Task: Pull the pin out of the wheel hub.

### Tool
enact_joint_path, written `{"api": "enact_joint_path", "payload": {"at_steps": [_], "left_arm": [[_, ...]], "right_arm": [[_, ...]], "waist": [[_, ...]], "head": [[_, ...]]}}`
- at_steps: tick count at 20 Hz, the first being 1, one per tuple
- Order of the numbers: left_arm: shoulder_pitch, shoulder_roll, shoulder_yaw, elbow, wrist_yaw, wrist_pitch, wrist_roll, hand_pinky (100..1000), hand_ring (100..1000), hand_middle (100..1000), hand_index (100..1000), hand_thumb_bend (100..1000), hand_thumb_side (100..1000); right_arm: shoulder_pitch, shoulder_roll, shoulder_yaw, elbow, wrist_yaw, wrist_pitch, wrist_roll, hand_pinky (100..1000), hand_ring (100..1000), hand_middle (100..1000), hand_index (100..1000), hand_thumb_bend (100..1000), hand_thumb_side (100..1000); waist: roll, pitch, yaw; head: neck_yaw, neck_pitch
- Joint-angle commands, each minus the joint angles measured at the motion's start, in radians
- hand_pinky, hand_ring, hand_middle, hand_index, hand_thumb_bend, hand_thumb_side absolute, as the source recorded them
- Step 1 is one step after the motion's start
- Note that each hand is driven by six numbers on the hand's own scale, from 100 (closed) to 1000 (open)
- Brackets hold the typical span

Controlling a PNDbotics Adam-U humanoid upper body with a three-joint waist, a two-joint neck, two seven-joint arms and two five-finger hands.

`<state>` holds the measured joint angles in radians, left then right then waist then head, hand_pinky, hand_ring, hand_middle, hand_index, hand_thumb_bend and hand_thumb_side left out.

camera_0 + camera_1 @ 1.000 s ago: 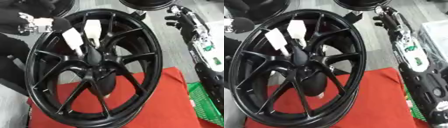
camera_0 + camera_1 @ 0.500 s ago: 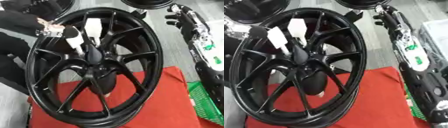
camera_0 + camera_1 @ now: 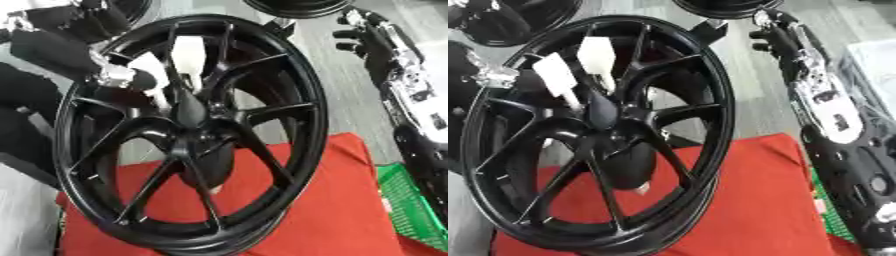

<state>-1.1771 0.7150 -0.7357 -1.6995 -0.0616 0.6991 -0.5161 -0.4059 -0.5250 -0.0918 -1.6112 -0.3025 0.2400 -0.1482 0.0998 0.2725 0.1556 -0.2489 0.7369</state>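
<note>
A black spoked wheel hub (image 3: 188, 135) stands tilted on a red mat (image 3: 324, 210). Two white pins with flat handles stick out near its centre: the left pin (image 3: 557, 75) and the right pin (image 3: 597, 52). My left hand (image 3: 118, 77) comes in from the left over the rim, and its dark fingers curl against the left pin's handle. At the upper right my right hand (image 3: 363, 35) hangs clear of the wheel, fingers relaxed and holding nothing.
A green basket (image 3: 411, 210) sits at the mat's right edge under my right arm. More black wheels (image 3: 514, 20) lie at the back. A white box (image 3: 872, 65) stands at the far right.
My left hand has moved down and right from the rim's upper left to the left pin. The right arm has stayed put.
</note>
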Motion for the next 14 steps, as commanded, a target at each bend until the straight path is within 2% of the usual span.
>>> {"api": "enact_joint_path", "payload": {"at_steps": [1, 14], "left_arm": [[-0.009, 0.004, 0.011, 0.027, -0.023, 0.030, -0.038, 847, 848, 780, 842, 683, 470], [0.011, -0.032, 0.019, 0.122, -0.034, 0.032, 0.012, 854, 860, 792, 838, 680, 487]], "right_arm": [[-0.018, -0.026, -0.002, -0.009, 0.006, 0.000, 0.003, 786, 776, 796, 822, 100, 586], [-0.028, -0.020, 0.008, -0.008, 0.012, 0.002, 0.014, 785, 777, 796, 822, 100, 588]], "waist": [[-0.005, -0.024, -0.001], [-0.009, -0.019, -0.015]], "head": [[0.006, 0.002], [0.023, -0.005]]}}
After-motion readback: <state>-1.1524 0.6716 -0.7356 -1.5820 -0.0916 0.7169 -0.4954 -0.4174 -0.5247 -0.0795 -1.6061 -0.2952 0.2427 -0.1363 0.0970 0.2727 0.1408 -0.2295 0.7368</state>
